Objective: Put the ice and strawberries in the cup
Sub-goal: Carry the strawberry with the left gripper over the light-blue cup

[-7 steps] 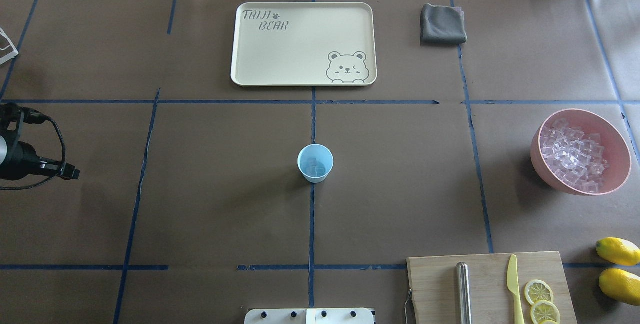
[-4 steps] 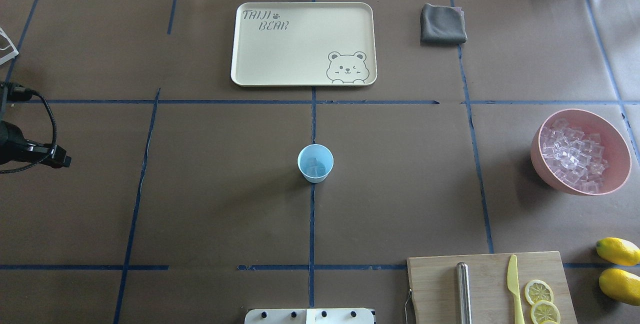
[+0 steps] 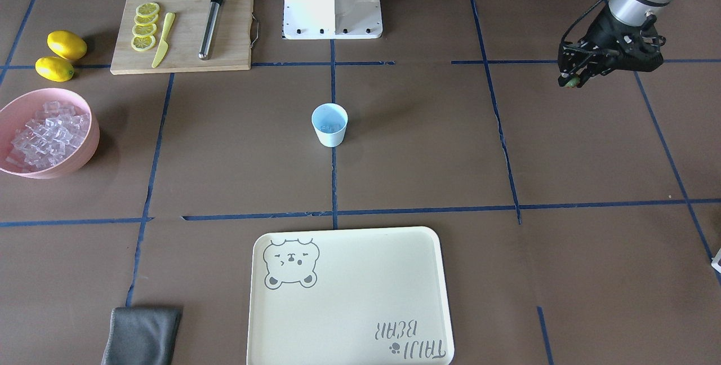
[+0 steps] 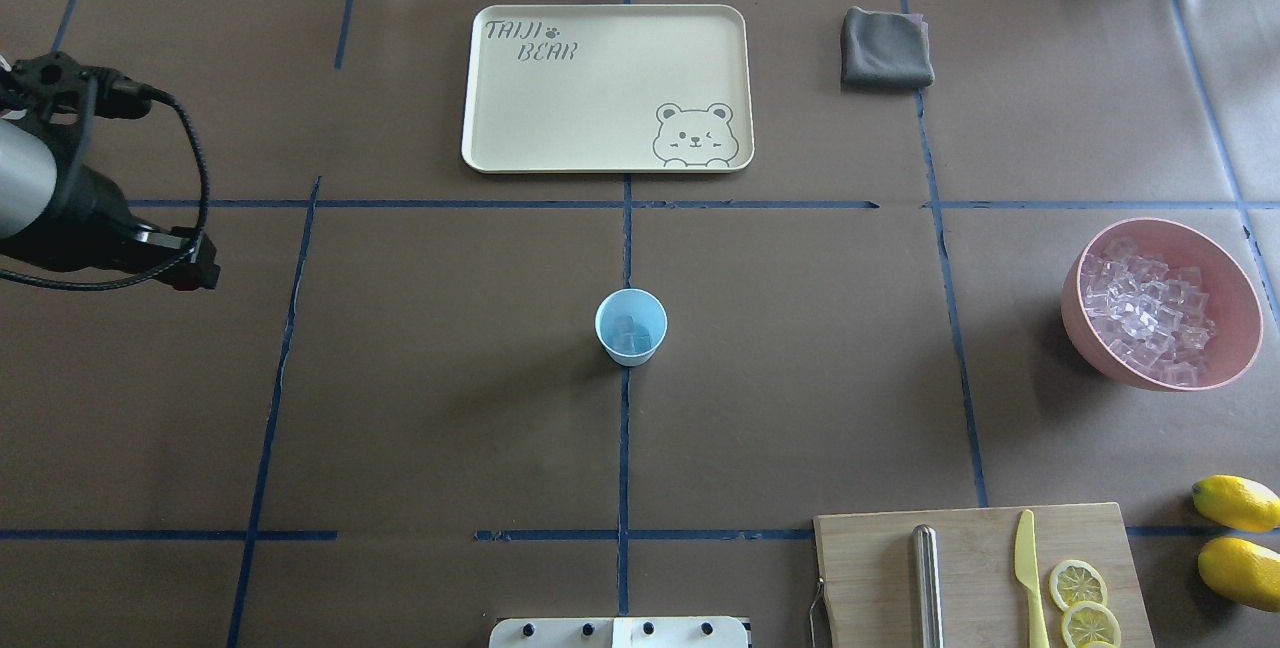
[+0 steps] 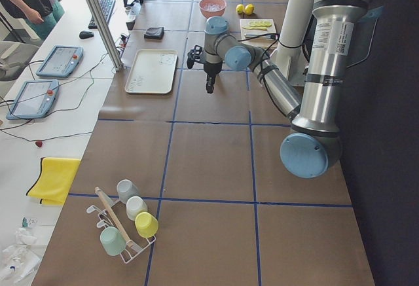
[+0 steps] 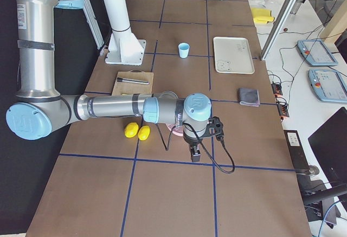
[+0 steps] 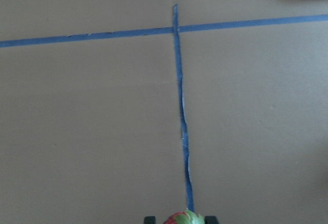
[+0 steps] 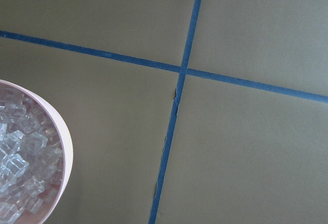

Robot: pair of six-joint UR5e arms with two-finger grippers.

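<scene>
The pale blue cup (image 4: pixel 631 326) stands upright at the table's middle with a few clear ice cubes (image 4: pixel 629 332) inside. More ice (image 4: pixel 1146 312) fills the pink bowl (image 4: pixel 1240 278) at the right. My left gripper (image 3: pixel 570 81) hangs above the table's left part, far from the cup, shut on a small red strawberry (image 7: pixel 182 217) with a green cap. My right gripper (image 6: pixel 194 153) shows only in the exterior right view, beyond the bowl; I cannot tell if it is open. Its wrist view shows the bowl's rim (image 8: pixel 65 147).
A cream tray (image 4: pixel 606 88) and a folded grey cloth (image 4: pixel 886 48) lie at the far side. A cutting board (image 4: pixel 975 573) holds a metal rod, a yellow knife and lemon slices. Two lemons (image 4: pixel 1238 538) lie at the right edge. A cup rack (image 5: pixel 124 224) stands at the table's left end.
My left arm has swung further into the overhead view, moving right and toward the table's far side. The cup, bowl and other things have not moved.
</scene>
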